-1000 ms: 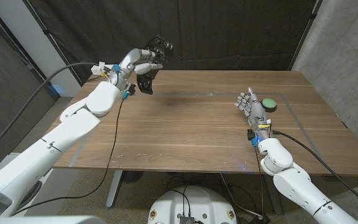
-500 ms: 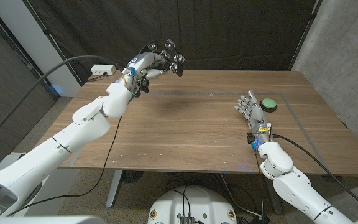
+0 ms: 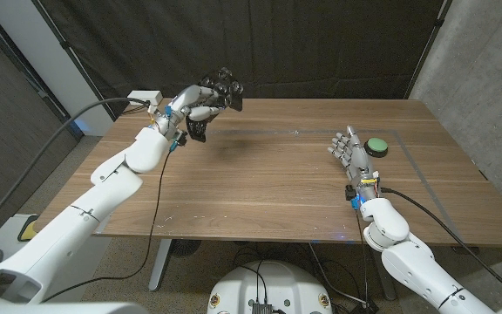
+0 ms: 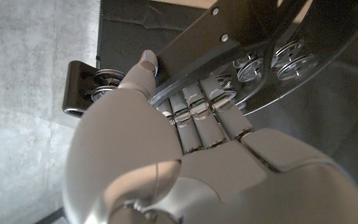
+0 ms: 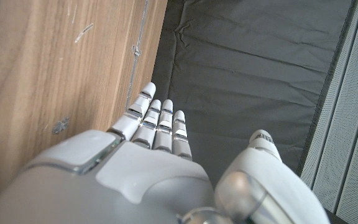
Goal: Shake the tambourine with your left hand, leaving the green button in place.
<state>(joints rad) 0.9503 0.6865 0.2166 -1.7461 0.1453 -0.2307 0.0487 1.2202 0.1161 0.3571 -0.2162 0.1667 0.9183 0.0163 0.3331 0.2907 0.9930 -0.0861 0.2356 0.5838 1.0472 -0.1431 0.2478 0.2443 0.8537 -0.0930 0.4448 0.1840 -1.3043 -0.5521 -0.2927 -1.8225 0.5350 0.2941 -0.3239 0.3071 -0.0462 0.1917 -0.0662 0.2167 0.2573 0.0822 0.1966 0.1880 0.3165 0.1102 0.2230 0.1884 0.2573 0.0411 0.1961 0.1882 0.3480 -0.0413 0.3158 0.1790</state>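
Note:
My left hand (image 3: 197, 103) holds a black tambourine (image 3: 220, 94) up in the air over the table's far left part. In the left wrist view the fingers (image 4: 197, 112) wrap the tambourine's black frame (image 4: 197, 43), whose metal jingles (image 4: 291, 62) show beyond them. A green button (image 3: 376, 146) on a black base sits on the table at the right. My right hand (image 3: 349, 150) stands just left of the button with its fingers apart, holding nothing. The right wrist view shows that hand (image 5: 154, 130) beside the wooden table (image 5: 55, 68).
The wooden table (image 3: 260, 183) spreads between the two arms. A thin taped outline (image 3: 417, 161) runs round the button's area. A dark curtain (image 3: 321, 44) hangs behind the table, and a white power strip (image 3: 145, 98) lies at the far left corner.
The left hand swung the tambourine up and right half a second ago, then back down and left to a little below where it began. The right hand and the button stayed put.

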